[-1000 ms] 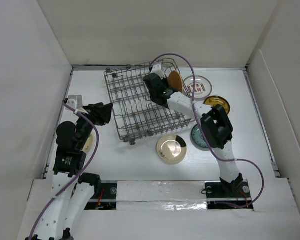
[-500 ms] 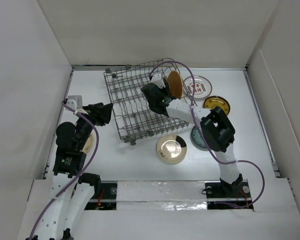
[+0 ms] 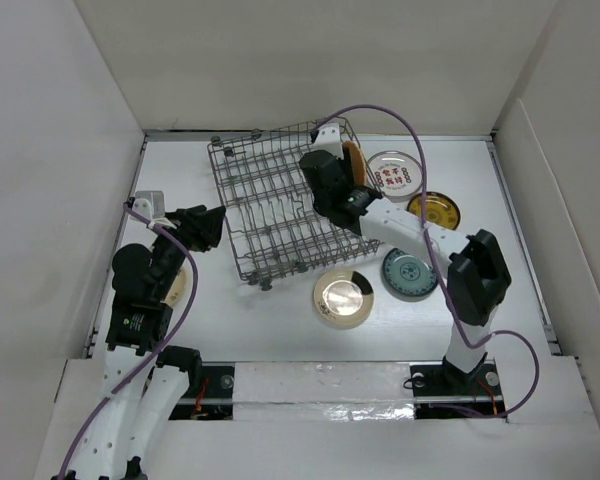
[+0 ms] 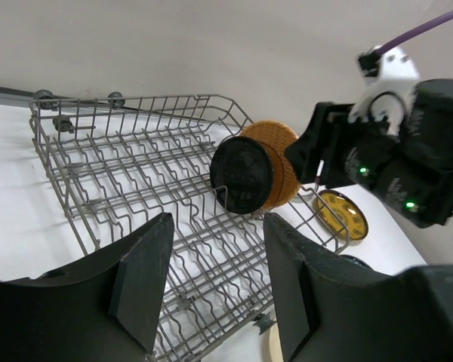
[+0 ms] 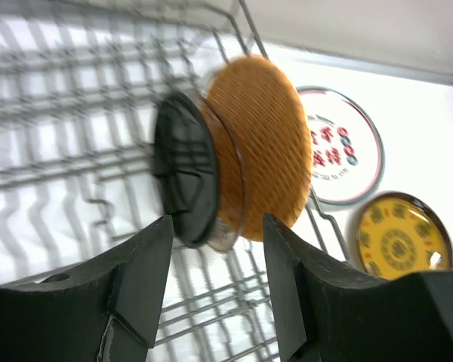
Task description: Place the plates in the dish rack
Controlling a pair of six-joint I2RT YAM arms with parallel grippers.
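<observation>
Right pincer (image 5: 217,219) apart, left pincer (image 4: 217,219) apart; dish rack (image 3: 250,190) holds black plate (image 5: 183,179) and orange-brown plate (image 5: 268,143) upright.

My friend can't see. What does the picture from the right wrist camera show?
A black plate and an orange-brown plate stand on edge, close together, in the grey wire dish rack, seen past the open right hand. On the white table beside the rack lie a white plate with red marks and a yellow patterned plate.
</observation>
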